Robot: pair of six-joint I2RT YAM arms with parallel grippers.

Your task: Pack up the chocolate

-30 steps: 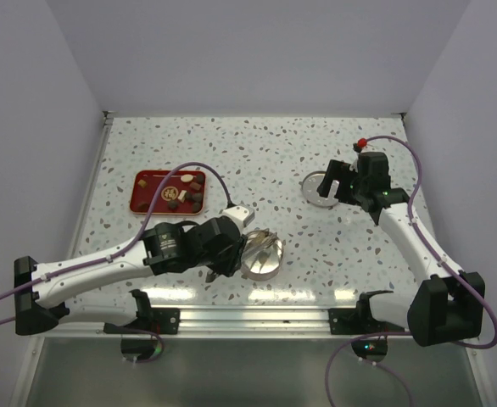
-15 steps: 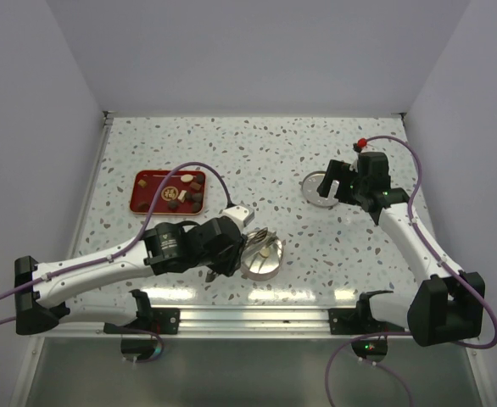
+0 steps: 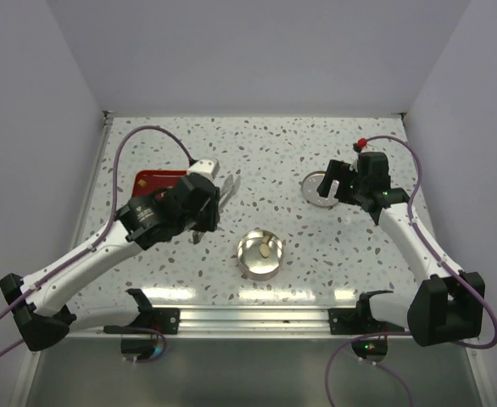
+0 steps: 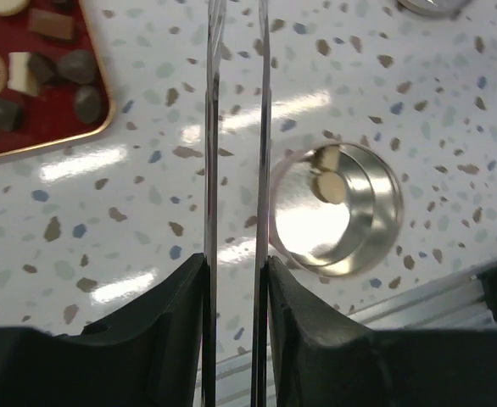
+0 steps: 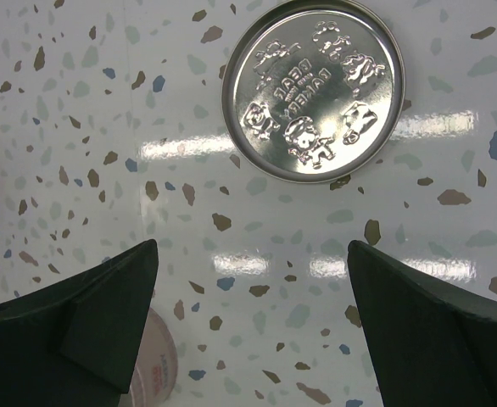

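Observation:
My left gripper (image 3: 215,198) is shut on the long metal tweezers (image 3: 230,186) and hovers at the right edge of the red tray (image 3: 149,179). In the left wrist view my gripper (image 4: 236,264) holds the tweezers (image 4: 262,127) with the blades apart and their tips out of frame. Several dark, tan and cream chocolate pieces (image 4: 79,66) lie on the tray (image 4: 45,127). The round tin (image 3: 259,253) holds one cream chocolate (image 3: 268,251), which also shows in the left wrist view (image 4: 326,186). My right gripper (image 3: 340,181) is open and empty beside the tin's lid (image 3: 320,188).
The embossed lid (image 5: 314,89) lies flat beyond my open right gripper (image 5: 250,246). A pale round object with red print (image 5: 151,373) shows at the lower left of the right wrist view. The metal rail (image 3: 257,318) runs along the table's near edge.
My left arm has lifted away from the tin and swung back-left to the red tray with the tweezers. A cream chocolate now lies in the tin. The right arm has not moved.

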